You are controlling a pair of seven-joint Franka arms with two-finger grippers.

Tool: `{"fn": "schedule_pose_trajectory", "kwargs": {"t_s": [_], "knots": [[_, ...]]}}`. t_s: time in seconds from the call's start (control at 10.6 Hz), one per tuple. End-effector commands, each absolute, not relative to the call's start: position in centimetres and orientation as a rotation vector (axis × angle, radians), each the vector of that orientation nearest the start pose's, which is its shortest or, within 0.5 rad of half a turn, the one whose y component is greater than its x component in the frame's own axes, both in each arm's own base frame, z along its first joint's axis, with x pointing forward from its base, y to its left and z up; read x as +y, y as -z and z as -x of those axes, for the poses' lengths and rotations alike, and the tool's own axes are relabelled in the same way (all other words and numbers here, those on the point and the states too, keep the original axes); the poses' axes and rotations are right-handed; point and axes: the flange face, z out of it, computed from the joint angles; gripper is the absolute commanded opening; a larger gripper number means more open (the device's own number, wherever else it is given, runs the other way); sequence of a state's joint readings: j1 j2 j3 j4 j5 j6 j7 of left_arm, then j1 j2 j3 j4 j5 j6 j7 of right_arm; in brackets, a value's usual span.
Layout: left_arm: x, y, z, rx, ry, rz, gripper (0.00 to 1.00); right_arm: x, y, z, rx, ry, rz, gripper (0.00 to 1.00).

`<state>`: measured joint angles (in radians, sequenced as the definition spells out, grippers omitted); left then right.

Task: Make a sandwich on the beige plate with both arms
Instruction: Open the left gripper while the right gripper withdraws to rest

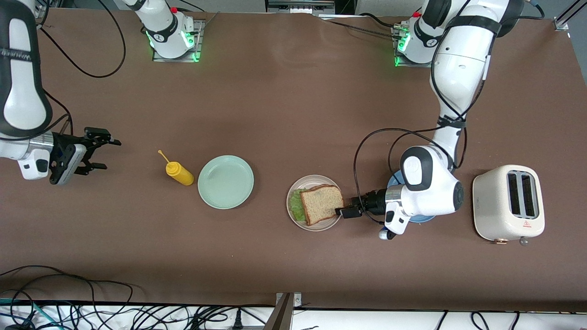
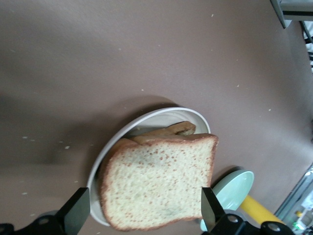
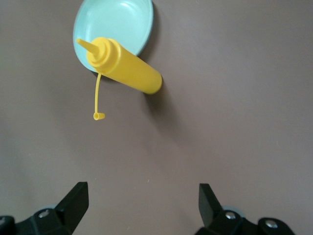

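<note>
Sandwich (image 1: pixel 322 203): nearest the front camera, lying on the beige plate (image 1: pixel 297 217); 2 bread slices with lettuce (image 1: pixel 298 204) poking out toward the right arm's end.
Handling: likely light, soft, crumbly; layers could slide, so take it gently by opposite crusts.
Left gripper (image 1: pixel 345 212): raised by the plate's rim, jaws apart above the top slice's edge, clamping nothing.
Right gripper (image 1: pixel 98 152): waiting above the surface near the mustard bottle (image 1: pixel 179 173), jaws apart, empty.
Mint-green plate (image 1: pixel 225 181): between bottle and sandwich.
</note>
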<state>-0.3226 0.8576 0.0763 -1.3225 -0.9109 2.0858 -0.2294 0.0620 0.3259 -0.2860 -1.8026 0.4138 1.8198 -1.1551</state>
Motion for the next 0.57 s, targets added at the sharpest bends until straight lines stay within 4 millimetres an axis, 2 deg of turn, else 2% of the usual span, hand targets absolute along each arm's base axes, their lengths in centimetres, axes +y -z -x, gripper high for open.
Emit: {"fn": "schedule_pose_trajectory", "kwargs": {"t_s": [0.0, 0.09, 0.19, 0.38, 0.47], "knots": [[-22.0, -24.5, -70.6, 0.49, 0.339, -2.489, 1.0, -9.5, -37.9, -59.0, -0.854, -0.141, 2.7, 1.0], [-21.3, -25.2, -70.5, 0.466, 0.35, -2.52, 1.0, -8.5, -39.2, -58.8, -0.809, -0.192, 2.777, 1.0], [-20.4, -26.0, -70.4, 0.437, 0.373, -2.554, 1.0, -6.5, -41.4, -58.6, -0.736, -0.218, 2.861, 1.0], [-17.7, -27.6, -70.4, 0.404, 0.394, -2.627, 1.0, -4.6, -46.4, -56.9, -0.495, -0.241, 2.983, 1.0], [-17.1, -27.9, -70.3, 0.381, 0.401, -2.673, 1.0, -3.8, -48.4, -55.9, -0.393, -0.255, 3.017, 1.0]]}}
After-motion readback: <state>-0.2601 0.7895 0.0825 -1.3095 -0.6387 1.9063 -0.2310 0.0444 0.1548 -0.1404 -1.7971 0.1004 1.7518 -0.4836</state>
